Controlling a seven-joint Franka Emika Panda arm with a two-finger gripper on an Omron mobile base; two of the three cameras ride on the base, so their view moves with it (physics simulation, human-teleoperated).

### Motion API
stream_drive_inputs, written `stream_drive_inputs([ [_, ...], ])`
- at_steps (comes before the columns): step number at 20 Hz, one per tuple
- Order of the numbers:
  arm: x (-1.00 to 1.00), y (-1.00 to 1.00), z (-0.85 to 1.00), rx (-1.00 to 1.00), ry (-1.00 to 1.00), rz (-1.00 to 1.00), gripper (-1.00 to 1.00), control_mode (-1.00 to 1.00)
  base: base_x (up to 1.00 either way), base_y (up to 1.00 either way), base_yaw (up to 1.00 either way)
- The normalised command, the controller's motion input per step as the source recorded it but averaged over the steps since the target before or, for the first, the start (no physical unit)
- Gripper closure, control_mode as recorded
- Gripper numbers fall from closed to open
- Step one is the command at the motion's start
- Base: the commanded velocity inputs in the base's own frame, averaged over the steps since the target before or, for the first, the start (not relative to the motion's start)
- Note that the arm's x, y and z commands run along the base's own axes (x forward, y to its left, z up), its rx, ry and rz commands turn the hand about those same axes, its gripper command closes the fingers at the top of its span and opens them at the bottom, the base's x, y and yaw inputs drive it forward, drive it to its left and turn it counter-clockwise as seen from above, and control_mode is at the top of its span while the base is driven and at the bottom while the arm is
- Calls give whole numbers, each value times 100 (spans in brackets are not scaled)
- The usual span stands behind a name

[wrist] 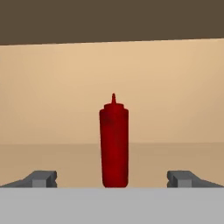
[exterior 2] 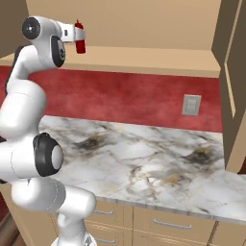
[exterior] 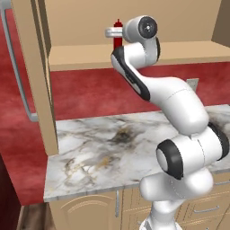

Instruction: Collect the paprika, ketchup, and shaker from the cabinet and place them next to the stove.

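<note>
Tool (wrist: 112,178) wide open, fingertips either side of upright ketchup (wrist: 114,142) on cabinet (exterior: 134,51) shelf, apart from it.

The ketchup (wrist: 114,142) stands upright on the cabinet (wrist: 52,109) shelf, straight ahead of the gripper (wrist: 113,178) and centred between its two fingertips (wrist: 41,178). The jaws are spread wide, one tip well off to each side of the bottle, neither touching it. Behind the bottle is the plain tan back wall.
</note>
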Motion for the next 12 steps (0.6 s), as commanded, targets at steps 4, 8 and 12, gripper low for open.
stream_drive_inputs([
  [4, 38, 0, 0, 4, 3, 0, -100, -100, 0, 0, 0],
  [8, 35, 2, 0, 1, 1, 0, -100, -100, 0, 0, 0],
  [12, 35, 4, 0, 0, 0, 0, -100, -100, 0, 0, 0],
])
